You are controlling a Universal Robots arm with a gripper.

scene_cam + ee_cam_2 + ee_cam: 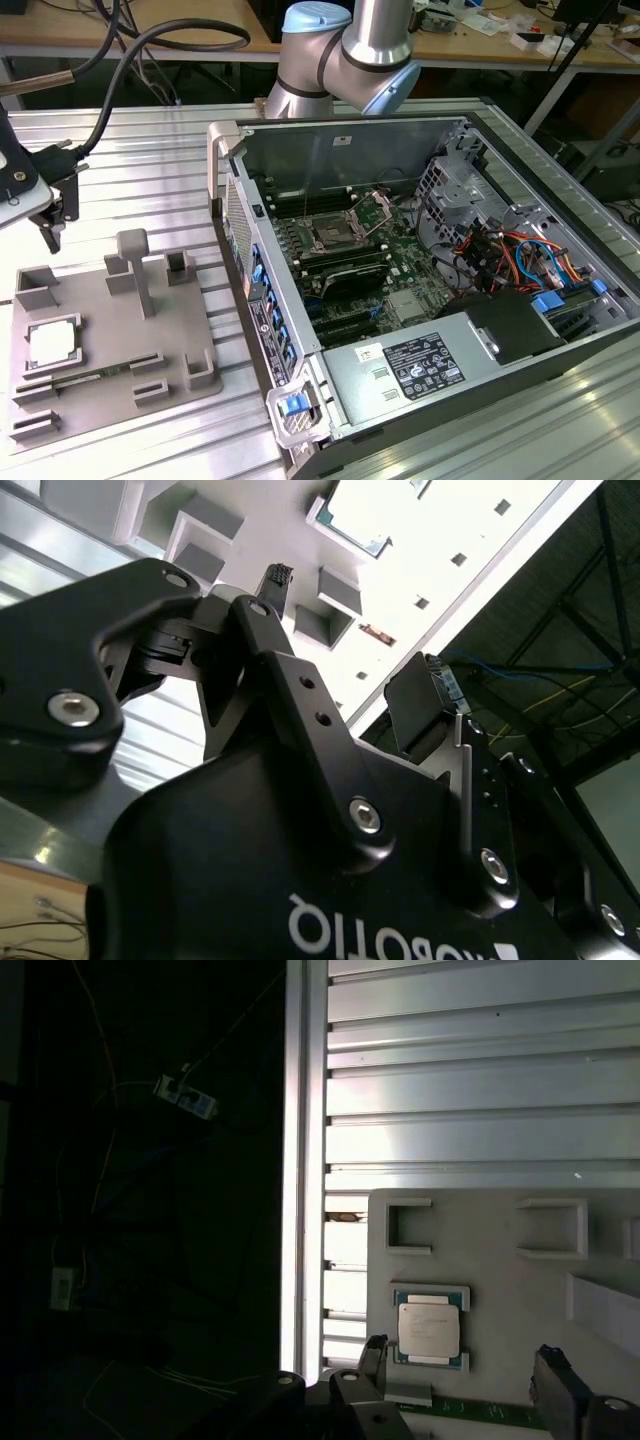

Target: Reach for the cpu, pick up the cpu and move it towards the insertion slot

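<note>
The arm [345, 50] rises at twelve o'clock in the exterior view, its silver and pale blue joints bent behind the open computer case [440, 130]. Its far end sits out at nine o'clock. There the gripper [55, 212] hangs over the slatted metal table [150, 140], black fingers pointing down, with a thick black cable [130, 50] looping back from it.

In the first wrist view the gripper [460, 1355] looks straight down, and its two fingertips [372, 1348] stand wide apart. Nothing is held between them. In the second wrist view the gripper's black body bears white lettering, seen upside down.

The cpu [52, 342] lies flat in a square recess of the grey tray [120, 380], at about eight o'clock in the exterior view and roughly six o'clock from the gripper, well clear of it. In the first wrist view the cpu [430, 1328] shows its silvery top and greenish rim, with faint print on the metal too small to read.

The insertion slot [330, 237] sits on the green board inside the case, between two and three o'clock from the cpu and well apart from it. It has a shiny frame and a dark centre. At five o'clock, a dark label [422, 362] with white print lies on the metal box in the case, a small white sticker [368, 352] just beside it.
</note>
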